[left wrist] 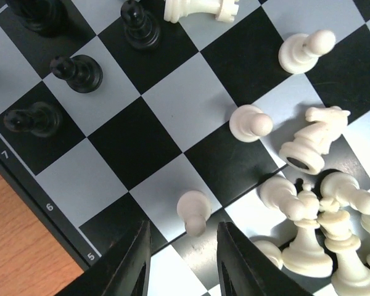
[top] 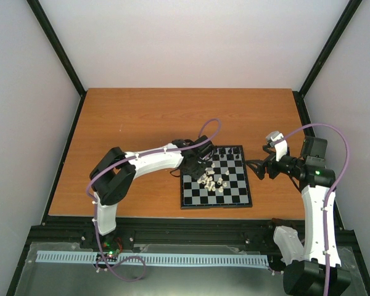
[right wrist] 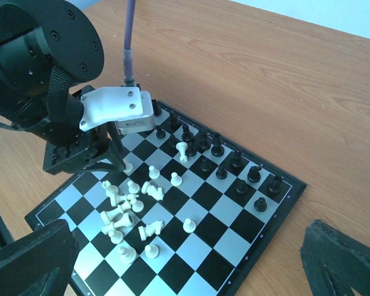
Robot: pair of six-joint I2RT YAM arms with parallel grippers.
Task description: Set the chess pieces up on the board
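The board (top: 234,188) lies on the wooden table between the arms. Black chess pieces (right wrist: 236,161) stand in rows along its far side. Several cream-white pieces (right wrist: 120,206) lie and stand in a loose heap near the middle, some tipped over (left wrist: 311,145). My left gripper (left wrist: 184,233) hangs low over the board's left part, its jaws open on either side of one upright white pawn (left wrist: 193,211), with a gap on both sides. My right gripper (right wrist: 185,265) hovers open and empty beyond the board's right edge (top: 259,168).
The left arm's wrist (right wrist: 117,111) and cable reach over the board's far left corner. Bare wood (top: 148,117) surrounds the board. Black frame posts and white walls close the table at the back and sides.
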